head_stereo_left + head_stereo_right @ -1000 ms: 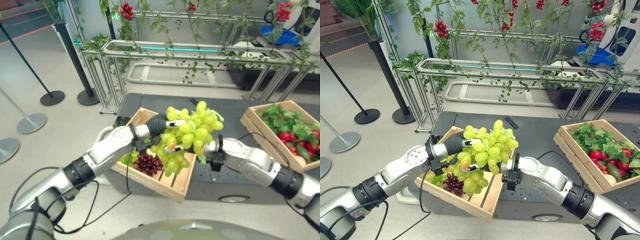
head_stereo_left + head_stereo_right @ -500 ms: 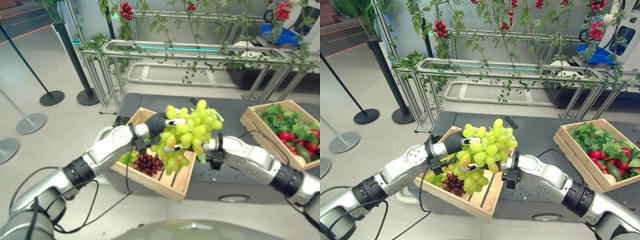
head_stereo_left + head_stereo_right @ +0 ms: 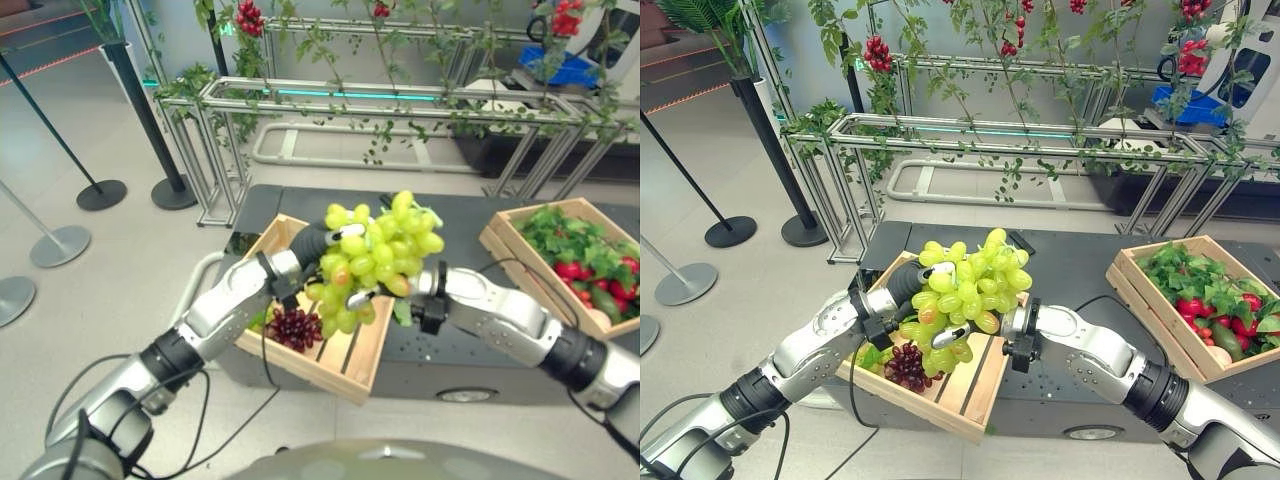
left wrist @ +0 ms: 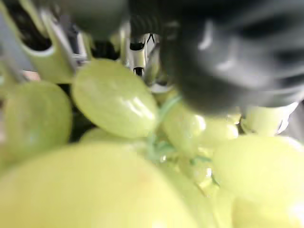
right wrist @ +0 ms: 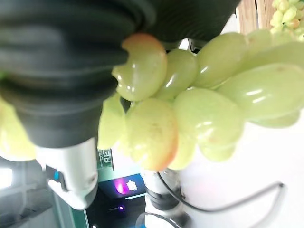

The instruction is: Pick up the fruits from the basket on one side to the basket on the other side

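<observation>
Left eye view: green grapes (image 3: 375, 255) slightly higher than before.

A dark table (image 3: 1080, 262) carries a small black remote (image 3: 1023, 244) near its far edge. Behind it stands a metal rack (image 3: 1040, 135) hung with leafy vines (image 3: 970, 40). Stanchion posts (image 3: 730, 232) stand on the grey floor (image 3: 750, 300) at left.
</observation>
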